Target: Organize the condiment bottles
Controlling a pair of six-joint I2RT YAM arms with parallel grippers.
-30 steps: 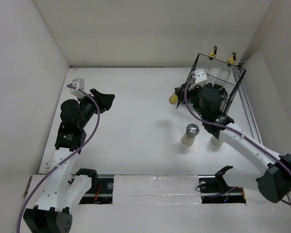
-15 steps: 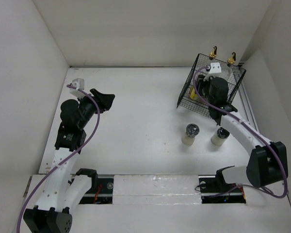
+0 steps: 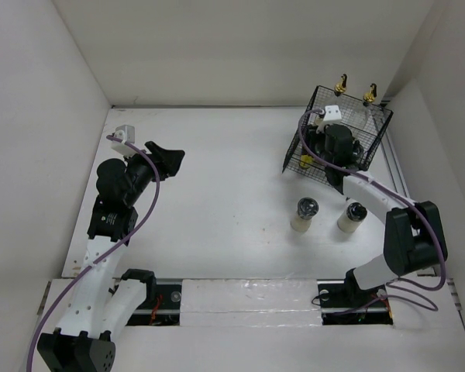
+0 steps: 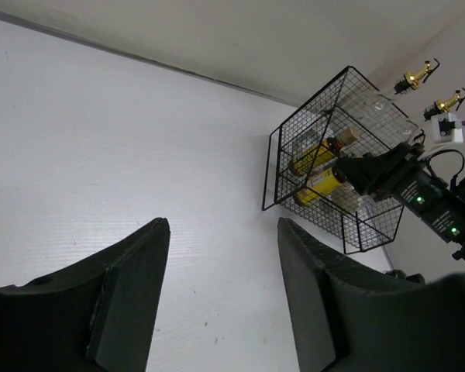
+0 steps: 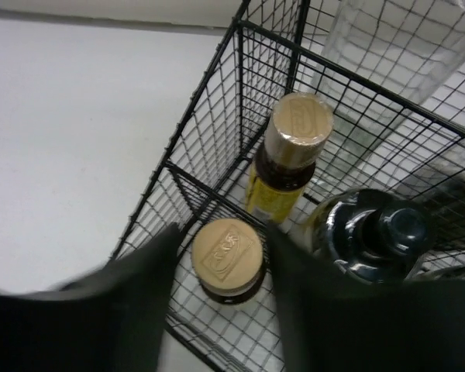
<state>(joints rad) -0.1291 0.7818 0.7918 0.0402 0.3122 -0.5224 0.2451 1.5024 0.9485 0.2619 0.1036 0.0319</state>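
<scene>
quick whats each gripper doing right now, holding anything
Left gripper: open, holding nothing.
Right gripper: either side of a tan-capped bottle inside the basket; the view is blurred, so whether it grips the bottle cannot be told.

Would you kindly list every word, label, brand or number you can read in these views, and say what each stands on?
No text can be read in any view.
Embossed mark on the tan caps: too blurred to read.
Yellow labels on the amber bottles: too small to read.
</scene>
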